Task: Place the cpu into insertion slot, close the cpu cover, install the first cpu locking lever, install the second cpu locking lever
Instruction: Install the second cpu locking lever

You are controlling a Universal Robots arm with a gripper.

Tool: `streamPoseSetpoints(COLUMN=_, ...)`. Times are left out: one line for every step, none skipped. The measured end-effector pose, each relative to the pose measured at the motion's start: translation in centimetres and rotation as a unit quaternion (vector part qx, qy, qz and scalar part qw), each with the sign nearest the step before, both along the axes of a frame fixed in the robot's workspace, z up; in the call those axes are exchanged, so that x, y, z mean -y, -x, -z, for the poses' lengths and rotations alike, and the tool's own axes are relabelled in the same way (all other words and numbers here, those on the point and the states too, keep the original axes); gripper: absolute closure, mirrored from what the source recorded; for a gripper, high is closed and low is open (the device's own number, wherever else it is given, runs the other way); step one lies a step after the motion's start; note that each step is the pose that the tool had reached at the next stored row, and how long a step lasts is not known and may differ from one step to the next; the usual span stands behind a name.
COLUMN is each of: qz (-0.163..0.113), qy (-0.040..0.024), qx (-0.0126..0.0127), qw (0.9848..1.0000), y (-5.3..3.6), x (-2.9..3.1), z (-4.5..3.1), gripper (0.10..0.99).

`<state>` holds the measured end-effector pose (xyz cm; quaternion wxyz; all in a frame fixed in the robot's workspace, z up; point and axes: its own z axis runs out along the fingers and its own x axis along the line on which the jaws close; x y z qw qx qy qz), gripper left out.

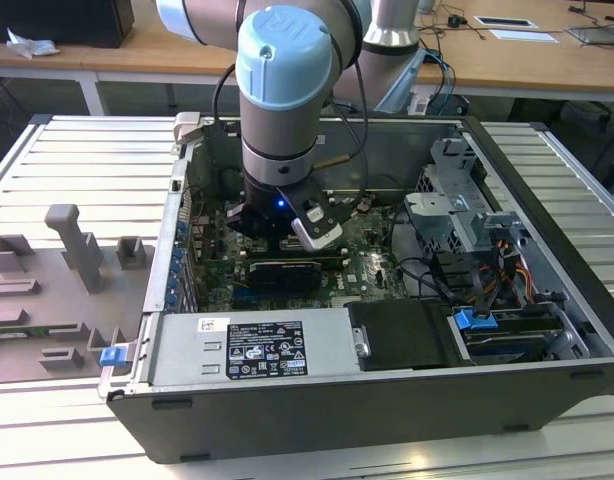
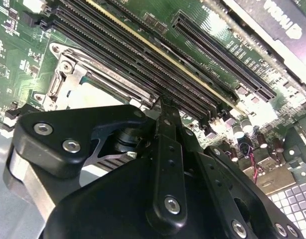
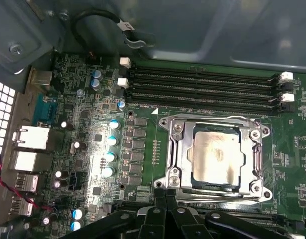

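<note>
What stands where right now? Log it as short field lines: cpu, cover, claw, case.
cpu: seated in the insertion slot, silvery top showing
cpu cover: closed flat around the chip
claw: hovering at the socket's edge, holding nothing visible
memory slots: beside the socket, all but one empty
computer case: open, arm reaching inside

The cpu (image 3: 216, 155) had a silvery-grey metal top with a dull, smudged sheen. Around it the cpu cover (image 3: 176, 152) was bright bare metal, glossy where light struck it. The circuit board (image 3: 143, 112) was glossy green. The gripper (image 2: 160, 107) looked like matt black metal with shiny screw heads. The computer case (image 1: 287, 425) was dark grey matt metal.
</note>
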<state>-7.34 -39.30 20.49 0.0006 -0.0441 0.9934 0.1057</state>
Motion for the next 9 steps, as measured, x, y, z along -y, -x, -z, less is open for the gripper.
streamPoseSetpoints(qz=0.000, qy=-0.0004, qx=0.0000, qw=1.0000, y=0.00, x=-0.01, z=0.03, gripper=0.980)
streamPoseSetpoints(qz=0.000, qy=-0.0008, qx=0.0001, qw=1.0000, y=0.01, x=-0.02, z=0.06, gripper=0.980)
streamPoseSetpoints(qz=0.000, qy=-0.0011, qx=0.0001, qw=1.0000, y=0.07, x=-0.03, z=0.07, gripper=0.980)
streamPoseSetpoints(qz=0.000, qy=-0.0013, qx=0.0000, qw=1.0000, y=0.11, x=-0.02, z=0.07, gripper=0.980)
streamPoseSetpoints(qz=0.000, qy=-0.0013, qx=0.0000, qw=1.0000, y=0.11, x=-0.02, z=0.07, gripper=0.980)
streamPoseSetpoints(qz=0.000, qy=-0.0014, qx=0.0000, qw=1.0000, y=0.10, x=-0.02, z=0.08, gripper=0.980)
streamPoseSetpoints(qz=0.000, qy=-0.0013, qx=0.0000, qw=1.0000, y=0.11, x=-0.02, z=0.10, gripper=0.980)
streamPoseSetpoints(qz=0.000, qy=-0.0014, qx=0.0000, qw=1.0000, y=0.10, x=-0.02, z=0.11, gripper=0.980)
streamPoseSetpoints(qz=0.000, qy=-0.0014, qx=0.0000, qw=1.0000, y=0.09, x=-0.02, z=0.14, gripper=0.980)
